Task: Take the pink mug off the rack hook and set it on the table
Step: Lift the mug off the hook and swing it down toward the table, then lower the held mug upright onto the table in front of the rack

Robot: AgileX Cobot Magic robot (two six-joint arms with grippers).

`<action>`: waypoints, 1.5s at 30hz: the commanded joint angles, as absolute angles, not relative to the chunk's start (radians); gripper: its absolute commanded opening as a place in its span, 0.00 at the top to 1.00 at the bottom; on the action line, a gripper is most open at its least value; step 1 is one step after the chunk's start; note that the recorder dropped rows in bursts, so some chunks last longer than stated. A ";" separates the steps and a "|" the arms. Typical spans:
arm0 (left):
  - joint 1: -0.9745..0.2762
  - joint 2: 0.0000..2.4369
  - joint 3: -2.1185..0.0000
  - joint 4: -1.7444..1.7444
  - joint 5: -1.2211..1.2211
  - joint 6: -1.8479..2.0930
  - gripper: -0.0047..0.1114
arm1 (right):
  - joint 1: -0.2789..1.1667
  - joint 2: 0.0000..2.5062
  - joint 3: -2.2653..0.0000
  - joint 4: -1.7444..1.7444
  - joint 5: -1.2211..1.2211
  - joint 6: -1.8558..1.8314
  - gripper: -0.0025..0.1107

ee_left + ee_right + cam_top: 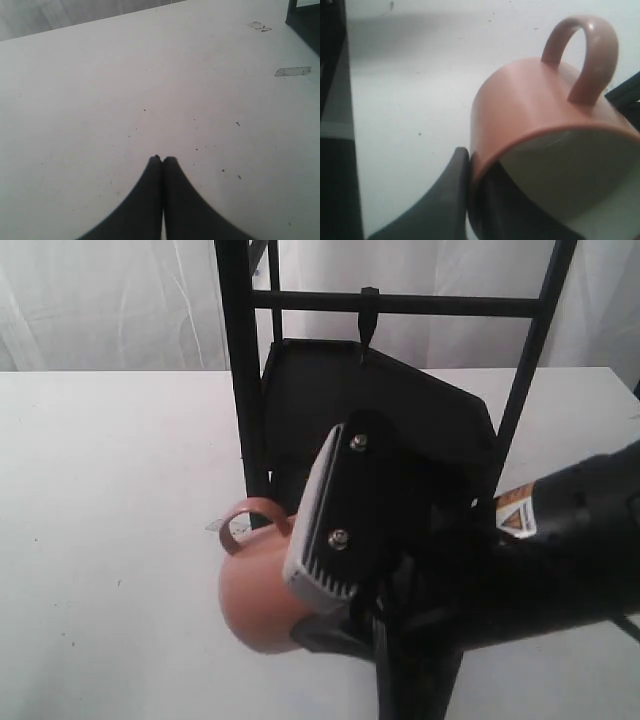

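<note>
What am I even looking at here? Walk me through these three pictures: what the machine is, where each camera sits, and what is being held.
This is a robot with two arms, each ending in a two-fingered gripper. One picture comes from a camera off the arms; the other two come from cameras on each wrist.

In the overview, the big black shape is the right gripper, close to the camera. It holds the pink mug tipped on its side, off the rack hook, which hangs bare from the black rack.

The right wrist view shows the grip close up: the right gripper's fingers pinch the mug's rim, one outside and one inside the cream interior, handle away from them.

The left wrist view shows the left gripper shut and empty above the white table, which carries specks and bits of tape.
</note>
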State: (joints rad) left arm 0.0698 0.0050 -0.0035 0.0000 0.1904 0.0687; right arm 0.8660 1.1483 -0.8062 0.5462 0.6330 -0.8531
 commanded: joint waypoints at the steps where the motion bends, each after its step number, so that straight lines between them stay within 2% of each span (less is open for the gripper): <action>1: 0.070 0.001 0.000 0.000 0.187 0.067 0.96 | 0.961 1.137 -0.826 0.550 0.603 -0.708 0.98; 9: 0.070 0.001 0.000 0.000 0.187 0.067 0.96 | 0.995 1.163 -1.031 0.542 0.697 -0.503 0.98; 14: 0.070 0.001 0.000 0.000 0.187 0.067 0.96 | 0.997 1.312 -1.221 0.536 0.933 -0.370 0.98; 23: 0.070 0.001 0.000 0.000 0.187 0.067 0.96 | 1.000 1.597 -1.417 0.148 1.208 0.012 0.98; 31: 0.070 0.001 0.000 0.000 0.187 0.067 0.96 | 1.000 1.704 -1.470 0.182 1.133 0.000 0.98; 38: 0.070 0.001 0.000 0.000 0.187 0.067 0.96 | 1.000 1.793 -1.470 0.175 1.198 0.000 0.98; 45: 0.070 0.001 0.000 0.000 0.187 0.067 0.96 | 1.000 1.840 -1.468 0.021 1.124 0.008 0.98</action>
State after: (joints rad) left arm 0.0698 0.0050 -0.0035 0.0000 0.1904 0.0687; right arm 0.9999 1.8387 -1.4648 0.0995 1.1728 0.0000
